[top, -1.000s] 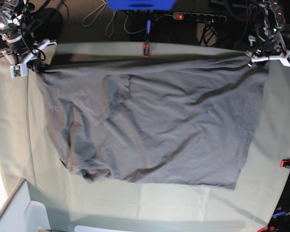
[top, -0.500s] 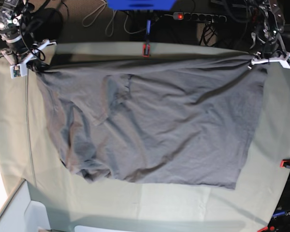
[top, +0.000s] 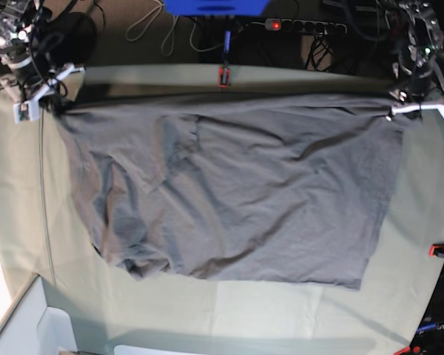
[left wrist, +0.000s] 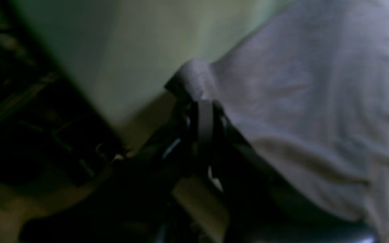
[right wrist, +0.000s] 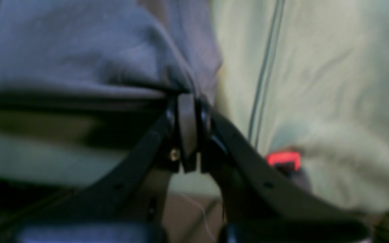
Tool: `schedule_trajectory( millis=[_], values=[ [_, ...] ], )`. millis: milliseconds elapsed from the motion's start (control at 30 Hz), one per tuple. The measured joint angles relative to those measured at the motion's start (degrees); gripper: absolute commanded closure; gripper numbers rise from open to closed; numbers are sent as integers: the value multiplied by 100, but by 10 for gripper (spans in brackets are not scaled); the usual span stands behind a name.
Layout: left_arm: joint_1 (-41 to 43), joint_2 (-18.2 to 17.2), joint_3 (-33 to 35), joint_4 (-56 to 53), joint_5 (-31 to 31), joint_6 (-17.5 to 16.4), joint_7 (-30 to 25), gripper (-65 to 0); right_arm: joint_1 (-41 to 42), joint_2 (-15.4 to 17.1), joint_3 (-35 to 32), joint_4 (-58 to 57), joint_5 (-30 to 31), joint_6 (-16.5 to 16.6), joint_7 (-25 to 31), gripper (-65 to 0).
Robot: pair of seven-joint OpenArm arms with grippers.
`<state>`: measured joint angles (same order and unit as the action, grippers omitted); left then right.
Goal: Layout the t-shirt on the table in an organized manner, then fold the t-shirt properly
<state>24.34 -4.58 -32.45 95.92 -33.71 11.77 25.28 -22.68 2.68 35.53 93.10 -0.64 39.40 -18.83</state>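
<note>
The left gripper (left wrist: 201, 101) is pinching one far corner of the shirt (top: 237, 192), with its jaws shut tight on a small bunch of grey cloth. The right gripper (right wrist: 187, 98) is pinching the other far corner the same way, jaws shut on the cloth. In the base view the right gripper (top: 38, 95) is sitting at one far end of the shirt and the left gripper (top: 414, 107) at the other, well apart.

The shirt is lying on the table (top: 296, 310), spreading out from both grippers toward the near side. The edge between the two grippers is looking fairly straight. The end below the right gripper is still bunching up in folds, and the near corner there is curling under. The side below the left gripper is lying flatter.

The step in hand looks like spreading the shirt out flat before any folding.

To do it well, I think both grippers should be pulling away from each other gently, so the edge between them is staying tight but not stretching. They should be lifting only a little, so most of the shirt is sliding on the table and the wrinkles are smoothing out. Both should be moving at the same speed, or the shirt will be turning crooked. A hard tug could be pulling a corner out of the jaws, since each one is holding only a small bit of cloth. The green table cloth could also be dragging along, so a low, slow pull seems best.
</note>
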Motion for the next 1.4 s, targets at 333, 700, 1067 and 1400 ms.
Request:
schedule_trajectory(
  millis=[333,700,1067,1400],
  values=[
    [-776,-17,31,146,4,2,59,0,367,9,240,17,0,-2,17,0],
    [-1818,-35,560,-627,39,7,20,0,487,17,199,13,-2,0,17,0],
    [-2728,-46,619,-1504,44,22,17,-1,645,17,201,2,-46,2,-13,0],
    [-2977,-98,625,-1904,61,22,695,-323,662,17,201,2,-44,0,-4,0]
  ],
)
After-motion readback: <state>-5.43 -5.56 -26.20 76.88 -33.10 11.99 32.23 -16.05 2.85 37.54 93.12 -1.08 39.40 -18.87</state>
